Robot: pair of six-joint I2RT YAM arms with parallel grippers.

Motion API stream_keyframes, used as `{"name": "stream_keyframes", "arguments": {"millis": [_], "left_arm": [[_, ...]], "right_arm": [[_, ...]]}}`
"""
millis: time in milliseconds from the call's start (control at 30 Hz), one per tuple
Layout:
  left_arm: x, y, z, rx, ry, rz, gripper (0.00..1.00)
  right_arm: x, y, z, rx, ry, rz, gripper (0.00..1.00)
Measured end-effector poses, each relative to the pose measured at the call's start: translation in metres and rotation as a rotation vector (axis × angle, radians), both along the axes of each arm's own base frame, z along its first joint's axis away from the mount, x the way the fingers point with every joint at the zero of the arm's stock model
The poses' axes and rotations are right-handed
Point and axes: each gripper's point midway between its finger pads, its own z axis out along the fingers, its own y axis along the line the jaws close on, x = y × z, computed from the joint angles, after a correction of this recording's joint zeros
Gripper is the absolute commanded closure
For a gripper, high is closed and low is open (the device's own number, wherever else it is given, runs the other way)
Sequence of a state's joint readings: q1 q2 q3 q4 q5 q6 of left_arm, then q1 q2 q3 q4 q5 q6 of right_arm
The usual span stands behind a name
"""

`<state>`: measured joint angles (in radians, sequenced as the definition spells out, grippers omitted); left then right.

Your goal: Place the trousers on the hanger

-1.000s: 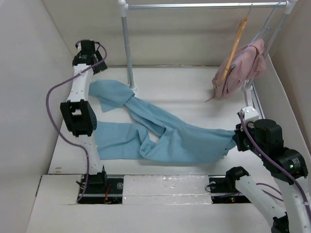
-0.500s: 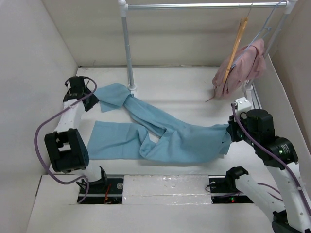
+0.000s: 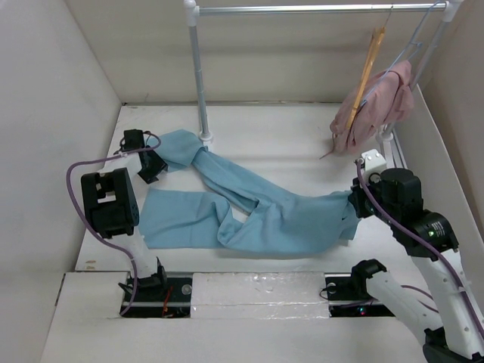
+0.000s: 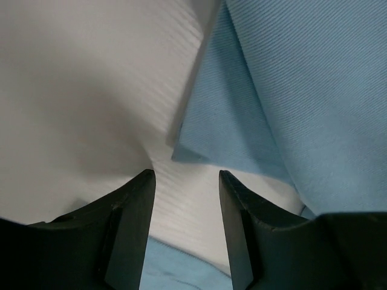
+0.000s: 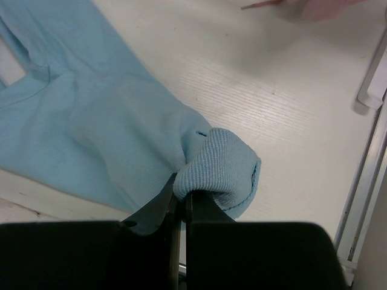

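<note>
I see right fingers (image 5: 158, 211) clamped on the large light blue fabric trousers (image 3: 287, 219); left fingers (image 4: 130, 223) stand apart, empty.

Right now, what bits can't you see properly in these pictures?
Top view: the hanger shows edge-on, so its shape is unclear.
Top view: the right gripper is mostly hidden by its own wrist.
Right wrist view: the pink garment is cut off by the top edge.
Left wrist view: the trousers run off the right edge.
</note>
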<state>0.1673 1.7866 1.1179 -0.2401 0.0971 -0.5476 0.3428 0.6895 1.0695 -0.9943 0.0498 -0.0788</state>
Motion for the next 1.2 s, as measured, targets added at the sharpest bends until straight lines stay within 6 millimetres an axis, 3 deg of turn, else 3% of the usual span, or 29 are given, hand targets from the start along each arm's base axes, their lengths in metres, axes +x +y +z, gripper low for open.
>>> {"name": "stream_keyframes", "arguments": {"millis": [67,167,200,433,533,633,733,867,933,1000,1033,1100,1200], "left_arm": [[0.007,-0.002,-0.006,0.002,0.0,-0.008,0.62],[0.015,-0.002,-0.008,0.007,-0.012,-0.002,0.79],[0.017,-0.002,-0.009,0.005,-0.012,0.001,0.99],[0.021,0.01,-0.008,0.062,-0.004,0.037,1.0],[0.016,0.014,0.009,0.087,-0.017,0.05,1.0],[0.013,0.017,0.07,0.118,-0.14,0.067,1.0],[0.002,0.015,0.167,0.147,-0.369,0.093,1.0],[-0.033,0.012,0.299,0.183,-0.692,0.125,1.0],[-0.046,0.012,0.328,0.197,-0.763,0.132,1.0],[-0.048,0.012,0.33,0.206,-0.767,0.122,0.82],[-0.042,0.012,0.316,0.202,-0.734,0.113,0.77],[-0.028,0.012,0.263,0.186,-0.606,0.098,0.58],[-0.016,0.01,0.162,0.142,-0.354,0.076,0.54]], "right_arm": [[0.0,0.001,-0.003,0.002,0.005,0.005,1.0],[0.001,0.002,-0.004,0.004,0.004,0.007,1.0],[0.001,0.002,-0.004,0.005,0.003,0.007,1.0],[0.002,0.002,-0.003,0.005,0.002,0.009,1.0],[0.002,0.002,-0.003,0.002,0.001,0.01,1.0],[0.002,0.001,-0.003,-0.006,-0.001,0.007,1.0],[0.003,-0.001,-0.003,-0.018,-0.005,0.003,1.0],[0.006,-0.002,-0.004,-0.032,-0.002,0.005,1.0],[0.01,0.0,-0.004,-0.035,-0.007,0.01,1.0],[0.012,0.002,-0.004,-0.036,-0.01,0.02,1.0],[0.014,0.004,-0.003,-0.035,-0.012,0.026,1.0],[0.016,0.006,-0.002,-0.034,-0.018,0.035,1.0],[0.018,0.007,-0.001,-0.036,-0.025,0.044,1.0]]}}
